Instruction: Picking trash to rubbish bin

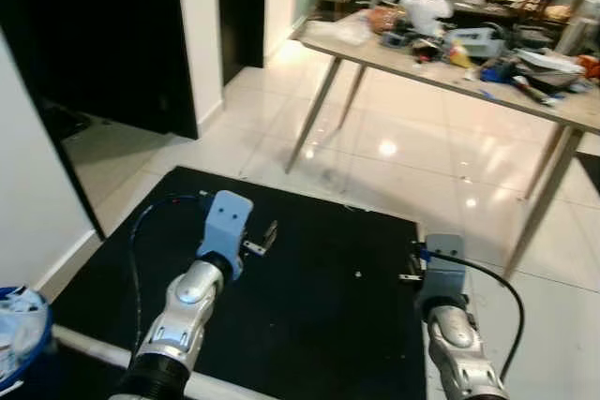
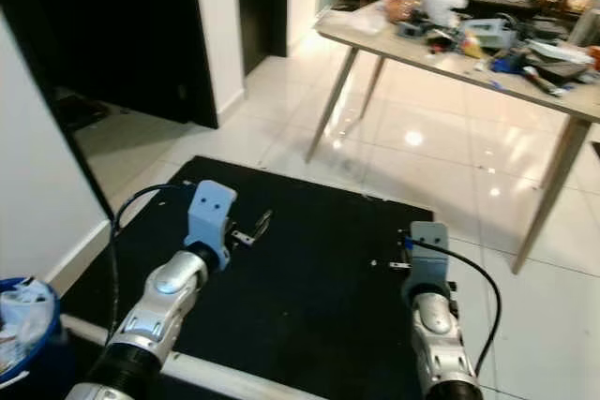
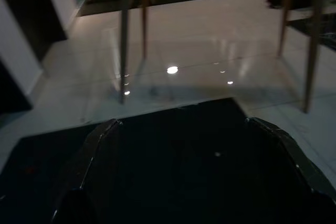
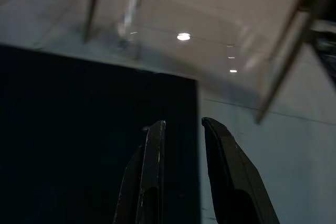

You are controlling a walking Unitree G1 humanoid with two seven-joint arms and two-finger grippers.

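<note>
A blue rubbish bin [image 1: 17, 336] with white trash in it stands at the lower left, beside the white wall. Both arms reach forward over a black floor mat [image 1: 319, 316]. My left arm [image 1: 202, 283] ends in a blue wrist block. My left gripper [image 3: 181, 129] is open, its black fingers [image 3: 97, 150] spread wide with only mat between them. My right arm [image 1: 445, 311] is over the mat's right edge. My right gripper [image 4: 184, 125] has its fingers nearly together, with a narrow gap and nothing in it. A tiny pale speck [image 1: 357, 274] lies on the mat between the arms.
A long table [image 1: 375, 51] on slanted metal legs stands ahead, piled with clutter. Glossy white tiles [image 1: 403, 166] lie between it and the mat. A dark doorway [image 1: 103, 35] opens at the left, past a white wall [image 1: 23, 185].
</note>
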